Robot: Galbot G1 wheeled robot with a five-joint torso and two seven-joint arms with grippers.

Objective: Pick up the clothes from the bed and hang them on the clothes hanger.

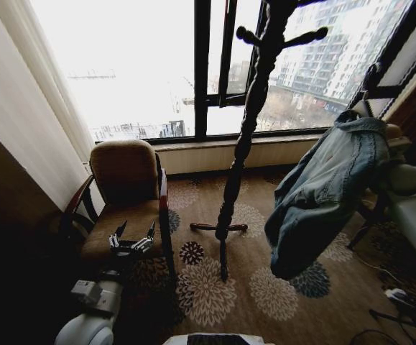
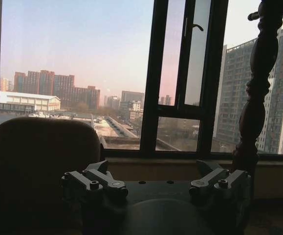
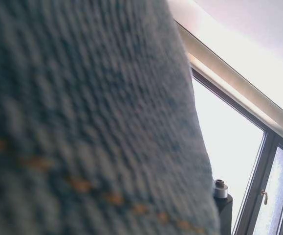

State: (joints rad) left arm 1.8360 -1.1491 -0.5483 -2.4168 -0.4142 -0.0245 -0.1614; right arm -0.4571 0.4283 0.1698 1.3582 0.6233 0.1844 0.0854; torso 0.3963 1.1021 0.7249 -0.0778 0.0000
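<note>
Denim jacket hanging high from right arm, its pincer state impossible to tell; left pincer open, idle near armchair. Best lifted collar-first over coat stand peg.

Denim jacket up close: coarse woven cloth, rough twill grain, matt washed blue, with orange-tan stitching running along a seam. The coat stand is dark turned wood with a slight sheen on its knobs and rings. The armchair wears soft matt tan upholstery, framed by dark polished wooden arms. The carpet is a matt pile woven with flower medallions. The left gripper shows dull grey metal fingers with small bolts on a smooth black housing. The window frame is smooth dark metal. The curtain is pale, soft matt fabric.
</note>
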